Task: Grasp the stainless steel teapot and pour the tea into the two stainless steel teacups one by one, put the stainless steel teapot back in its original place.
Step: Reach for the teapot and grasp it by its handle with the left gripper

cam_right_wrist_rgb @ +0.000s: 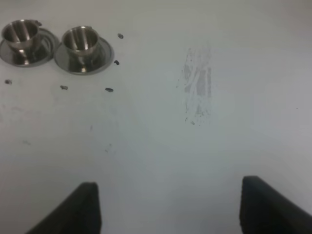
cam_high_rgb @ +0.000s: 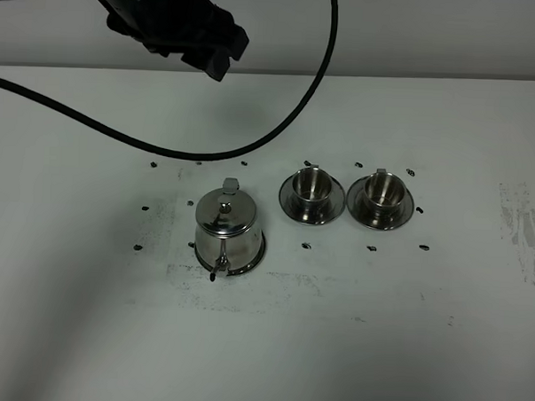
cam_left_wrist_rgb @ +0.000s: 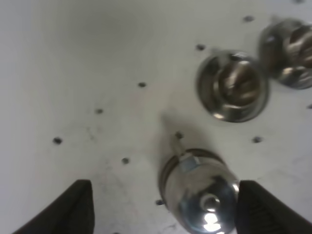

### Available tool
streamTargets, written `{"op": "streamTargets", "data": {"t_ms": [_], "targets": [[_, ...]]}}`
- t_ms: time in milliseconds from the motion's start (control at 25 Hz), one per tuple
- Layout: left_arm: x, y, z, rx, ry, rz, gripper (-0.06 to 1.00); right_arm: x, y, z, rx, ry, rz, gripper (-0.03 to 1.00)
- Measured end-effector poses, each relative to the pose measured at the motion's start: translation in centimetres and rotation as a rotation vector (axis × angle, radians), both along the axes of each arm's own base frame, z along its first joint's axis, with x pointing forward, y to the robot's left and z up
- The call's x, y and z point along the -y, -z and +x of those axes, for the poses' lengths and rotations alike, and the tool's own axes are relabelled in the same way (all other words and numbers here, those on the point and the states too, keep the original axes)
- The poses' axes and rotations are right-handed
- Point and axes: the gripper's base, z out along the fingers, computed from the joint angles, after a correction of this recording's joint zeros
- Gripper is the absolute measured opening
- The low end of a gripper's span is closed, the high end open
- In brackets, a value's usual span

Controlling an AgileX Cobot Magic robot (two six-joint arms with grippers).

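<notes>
There is one shiny steel teapot (cam_high_rgb: 229, 227). It stands upright on the white tabletop (cam_high_rgb: 350, 346), to the left of the cups.

There are two small steel cups, one (cam_high_rgb: 312, 186) just beside the other (cam_high_rgb: 382, 190). They stand in a row. Each cup sits on its own round saucer, so there are two saucers (cam_high_rgb: 294, 210) under the cups.

Many little black dots (cam_high_rgb: 144, 207) lie around the teapot and the cups. One black cable (cam_high_rgb: 334, 26) hangs in a curve over the tabletop.

The left arm (cam_high_rgb: 169, 19) is up high, behind the teapot. The left fingers (cam_left_wrist_rgb: 73, 209) are spread wide. The teapot shows below, between them, but they hold nothing.

The right fingers (cam_right_wrist_rgb: 73, 209) are spread wide too. They hold nothing and hang over bare tabletop, well apart from the cups.
</notes>
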Motion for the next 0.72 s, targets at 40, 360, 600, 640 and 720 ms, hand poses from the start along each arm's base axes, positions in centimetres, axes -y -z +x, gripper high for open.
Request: {"op": "streamTargets", "data": {"t_ms": [40, 360, 600, 640, 720], "targets": [[0.3, 0.5, 0.2, -0.005, -0.004, 0.019, 0.59, 0.0, 0.0, 0.0, 0.0, 0.0, 0.0, 0.58], [4.5, 4.6, 1.6, 0.041, 0.051, 0.018, 0.58, 0.0, 0.0, 0.0, 0.0, 0.0, 0.0, 0.58], [6.3, 8.6, 2.9, 0.014, 0.068, 0.026, 0.58, 0.0, 0.0, 0.0, 0.0, 0.0, 0.0, 0.58], [6.4, 9.4, 3.1, 0.0, 0.068, 0.031, 0.58, 0.0, 0.0, 0.0, 0.0, 0.0, 0.0, 0.58], [6.6, 10.5, 3.3, -0.024, 0.068, 0.04, 0.56, 0.0, 0.0, 0.0, 0.0, 0.0, 0.0, 0.58]]}}
